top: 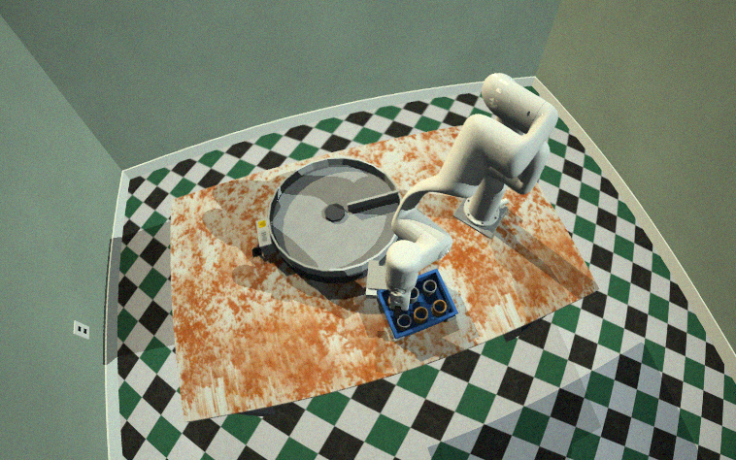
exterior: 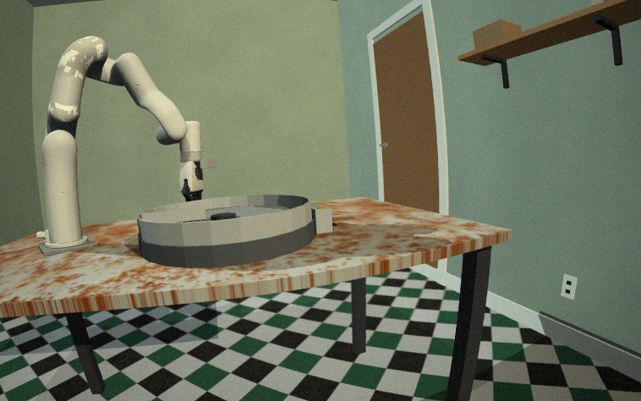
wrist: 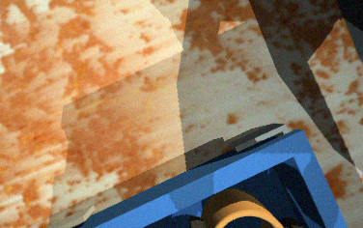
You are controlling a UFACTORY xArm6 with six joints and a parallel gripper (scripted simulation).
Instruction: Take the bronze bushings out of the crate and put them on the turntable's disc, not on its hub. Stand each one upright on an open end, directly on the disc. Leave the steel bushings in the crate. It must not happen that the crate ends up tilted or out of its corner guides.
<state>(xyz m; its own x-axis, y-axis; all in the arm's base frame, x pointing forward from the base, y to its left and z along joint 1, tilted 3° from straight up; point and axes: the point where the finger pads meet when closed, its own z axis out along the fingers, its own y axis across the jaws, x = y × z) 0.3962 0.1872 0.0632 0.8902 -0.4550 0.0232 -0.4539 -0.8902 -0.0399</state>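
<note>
A blue crate (top: 418,305) sits on the table just in front of the grey turntable (top: 333,216). In it I see three bronze bushings (top: 420,313) (top: 439,307) and steel bushings (top: 429,285) (top: 403,320), all upright. My gripper (top: 398,304) is down inside the crate's left side and is shut on a bronze bushing (wrist: 238,210), whose rim shows at the bottom of the wrist view inside the blue crate wall (wrist: 232,174). In the exterior view the gripper (exterior: 191,194) is low behind the turntable rim, which hides the crate. The disc holds no bushings; its dark hub (top: 334,213) is at the centre.
A dark bar (top: 374,201) lies across the disc from the hub to the rim. A raised rim (exterior: 227,227) surrounds the turntable, with a small box (exterior: 322,218) on its side. The arm's base (top: 483,213) stands behind the crate.
</note>
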